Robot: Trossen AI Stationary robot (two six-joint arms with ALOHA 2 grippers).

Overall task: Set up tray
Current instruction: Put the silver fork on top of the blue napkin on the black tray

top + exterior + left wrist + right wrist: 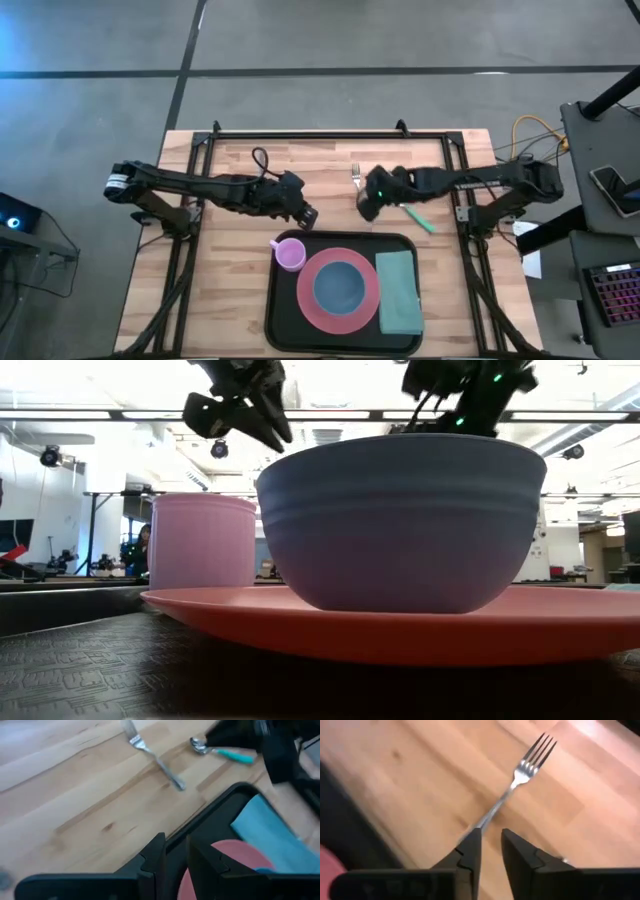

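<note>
So the tray (290, 325) is sitting at about 6 o'clock on the table (230, 165), and it's already pretty loaded. Pink plate (312, 303) in the middle with the blue bowl (340, 285) on it, pink cup (290, 254) up at the tray's 11 o'clock corner, teal napkin (398, 292) folded along the 3 o'clock side. Looks to me like the dishes are done and only the cutlery is left: the fork (355, 177) and the teal-handled spoon (415, 217) are both lying on the bare wood around 12 to 1 o'clock of the tray, not on it yet.

Right gripper (490, 842) is the one working. It's still well above the fork's handle end, just past the tray's far edge. In its wrist view the fingers are only a narrow gap apart, with the handle passing behind the left finger, beside that gap. They haven't pinched it and aren't straddling it.

Left gripper (174, 851) hangs over the tray's far rim near the cup, at roughly 11 o'clock of the tray. Its fingers are nearly together with a thin slit between them and nothing in there, so not holding anything.
</note>
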